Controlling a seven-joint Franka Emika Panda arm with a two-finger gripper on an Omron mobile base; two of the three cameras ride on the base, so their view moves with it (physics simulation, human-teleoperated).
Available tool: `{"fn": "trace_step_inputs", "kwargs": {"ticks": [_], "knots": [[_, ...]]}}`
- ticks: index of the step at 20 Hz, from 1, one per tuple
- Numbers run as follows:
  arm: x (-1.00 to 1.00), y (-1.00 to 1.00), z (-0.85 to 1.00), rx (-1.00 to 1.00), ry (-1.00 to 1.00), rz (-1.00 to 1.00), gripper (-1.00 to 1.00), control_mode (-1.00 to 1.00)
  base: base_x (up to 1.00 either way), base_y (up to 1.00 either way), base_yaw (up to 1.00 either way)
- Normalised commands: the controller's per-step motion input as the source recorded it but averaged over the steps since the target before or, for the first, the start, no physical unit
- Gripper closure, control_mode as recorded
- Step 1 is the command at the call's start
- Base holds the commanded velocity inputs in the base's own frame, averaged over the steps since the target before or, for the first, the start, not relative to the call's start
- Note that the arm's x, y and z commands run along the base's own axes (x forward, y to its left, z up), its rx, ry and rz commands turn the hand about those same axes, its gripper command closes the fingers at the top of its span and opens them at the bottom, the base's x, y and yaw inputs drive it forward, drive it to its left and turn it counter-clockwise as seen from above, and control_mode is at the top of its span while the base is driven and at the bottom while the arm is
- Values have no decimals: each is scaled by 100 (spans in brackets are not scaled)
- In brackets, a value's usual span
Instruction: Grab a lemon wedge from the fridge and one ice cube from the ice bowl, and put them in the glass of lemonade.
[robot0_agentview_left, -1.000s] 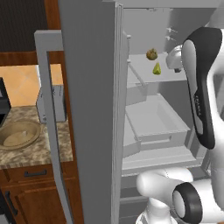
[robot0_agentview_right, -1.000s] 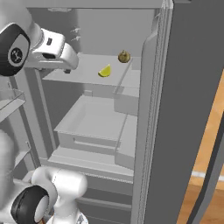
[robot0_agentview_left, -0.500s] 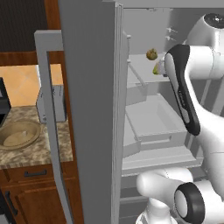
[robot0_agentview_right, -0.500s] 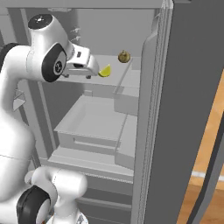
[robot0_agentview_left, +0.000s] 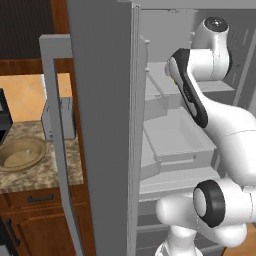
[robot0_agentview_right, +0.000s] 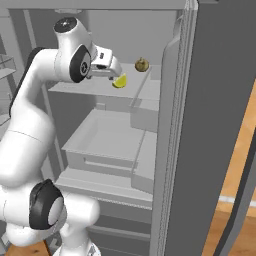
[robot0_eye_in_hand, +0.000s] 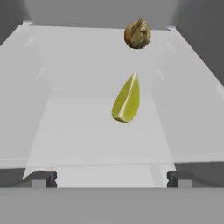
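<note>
The fridge (robot0_agentview_right: 210, 100) was stood open so that the arm could be reached in to its upper shelf (robot0_eye_in_hand: 87, 127), while the ice bowl (robot0_agentview_left: 20, 155) was left on the surface beside it, for the later ice step by the look of things. The gripper (robot0_agentview_right: 114, 70) was held level with that shelf, spread fully wide and gripping nothing, apparently so the jaws could be passed either side of the fruit. Just ahead, untouched, the lemon wedge (robot0_eye_in_hand: 127, 99) was seen lying on the shelf, with a brownish lumpy item (robot0_eye_in_hand: 138, 33) farther back.
</note>
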Motion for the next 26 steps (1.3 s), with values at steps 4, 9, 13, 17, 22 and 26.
{"fn": "trace_step_inputs", "kwargs": {"ticks": [4,9,13,17,22,26], "knots": [[73,-24,-53,4,-4,-1,-100,-100,0,0,0],[19,-42,-20,8,-3,-1,-100,-100,0,0,0],[0,-11,0,2,0,0,-100,-100,0,0,0],[63,8,-4,-1,1,0,-100,-100,0,0,0],[58,0,4,0,13,0,-100,-100,0,0,0],[16,-3,-1,0,7,0,-100,-100,0,0,0]]}}
